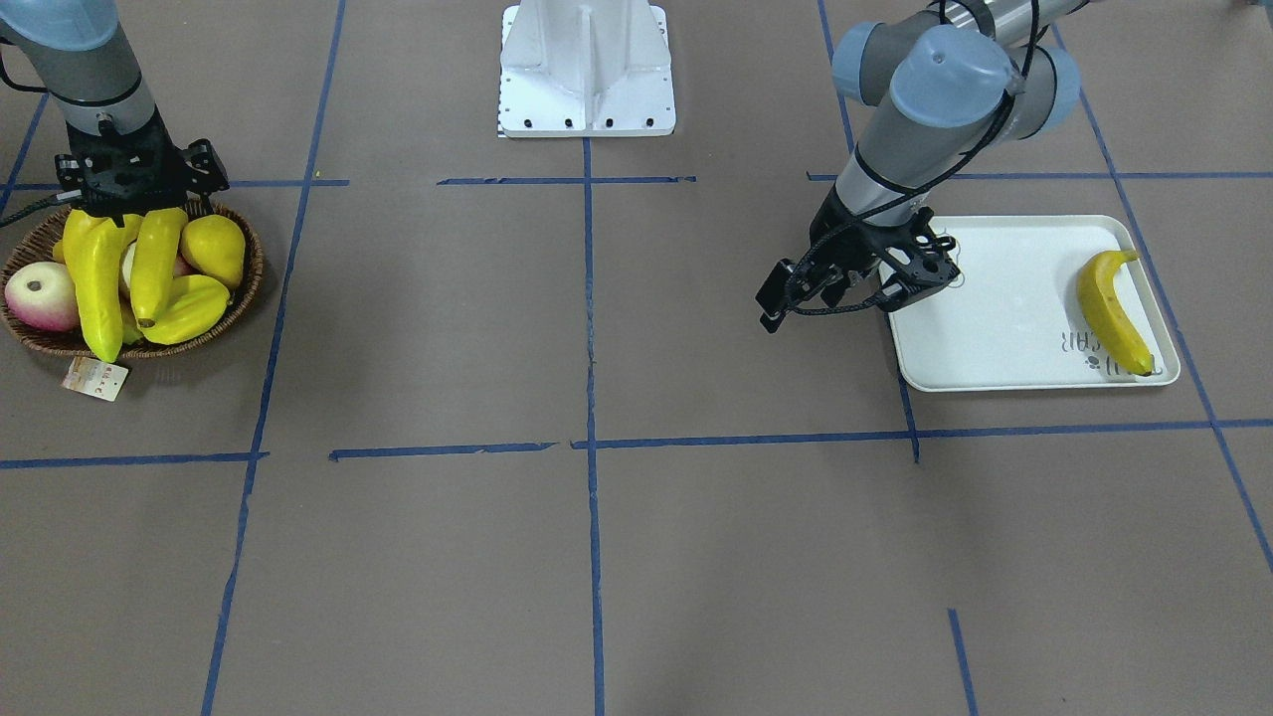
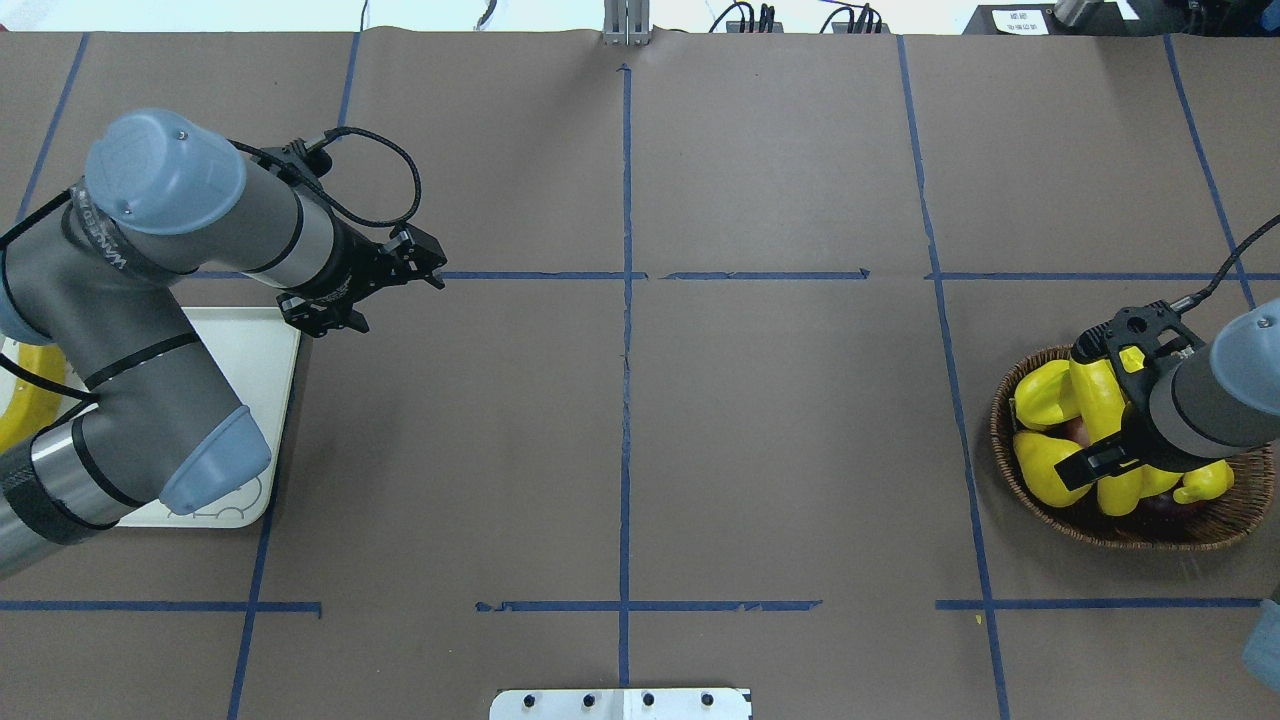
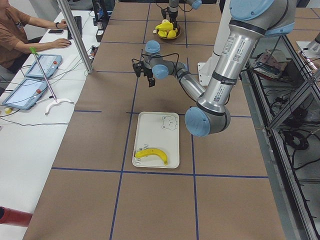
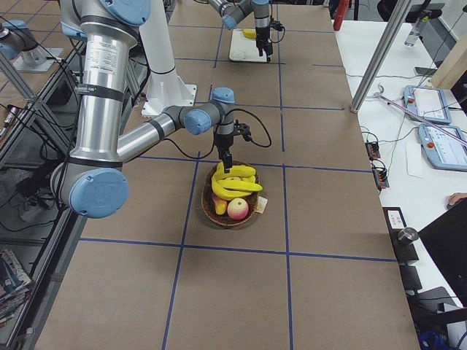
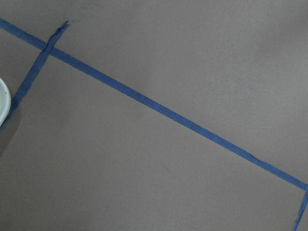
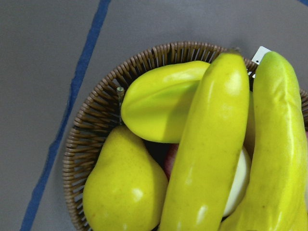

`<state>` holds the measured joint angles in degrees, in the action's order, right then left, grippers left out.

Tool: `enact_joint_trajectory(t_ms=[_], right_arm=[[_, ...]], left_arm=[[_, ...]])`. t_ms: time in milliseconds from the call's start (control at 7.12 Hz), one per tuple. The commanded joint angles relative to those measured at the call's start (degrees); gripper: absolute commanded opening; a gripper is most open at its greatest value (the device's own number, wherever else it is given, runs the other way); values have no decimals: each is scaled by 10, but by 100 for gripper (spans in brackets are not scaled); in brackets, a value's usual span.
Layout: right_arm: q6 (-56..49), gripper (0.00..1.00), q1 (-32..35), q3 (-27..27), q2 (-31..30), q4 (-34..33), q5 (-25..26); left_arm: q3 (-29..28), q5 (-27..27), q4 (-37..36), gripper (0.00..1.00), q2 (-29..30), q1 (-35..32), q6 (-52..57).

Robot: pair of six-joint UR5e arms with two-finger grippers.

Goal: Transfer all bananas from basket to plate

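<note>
The wicker basket [image 1: 254, 268] sits at the table's end on my right side and holds two bright-yellow bananas [image 1: 96, 288] [image 1: 154, 264], lying side by side on the heap. My right gripper [image 1: 129, 204] is down at their far ends. Its fingers are open above the fruit, and it grips nothing. The right wrist view shows both bananas [image 6: 211, 144] [image 6: 279, 144]. The pale plate [image 1: 995, 338] lies at the other end with one banana [image 1: 1112, 313] along its outer edge. My left gripper [image 1: 855, 288] hovers open and empty by the plate's inner edge.
The basket also holds a yellow pear [image 1: 214, 249], a starfruit [image 1: 189, 308] and a pink apple [image 1: 40, 296]; a paper tag [image 1: 94, 378] lies beside it. The robot's white base [image 1: 587, 70] stands mid-table. A person [image 3: 15, 35] sits at a side desk.
</note>
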<state>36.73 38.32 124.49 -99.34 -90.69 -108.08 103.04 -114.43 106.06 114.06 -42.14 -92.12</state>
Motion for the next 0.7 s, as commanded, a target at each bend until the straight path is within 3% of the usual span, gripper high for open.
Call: enact_joint_trajectory(t_ms=[0,562], right_arm=[[1,97,1,-8,-2,-1,-5],[5,75,1,-16,-2,-4,-10]], left_arm=[[0,0,-1,100,0,0,-1],[1,0,0,100,0,0,-1]])
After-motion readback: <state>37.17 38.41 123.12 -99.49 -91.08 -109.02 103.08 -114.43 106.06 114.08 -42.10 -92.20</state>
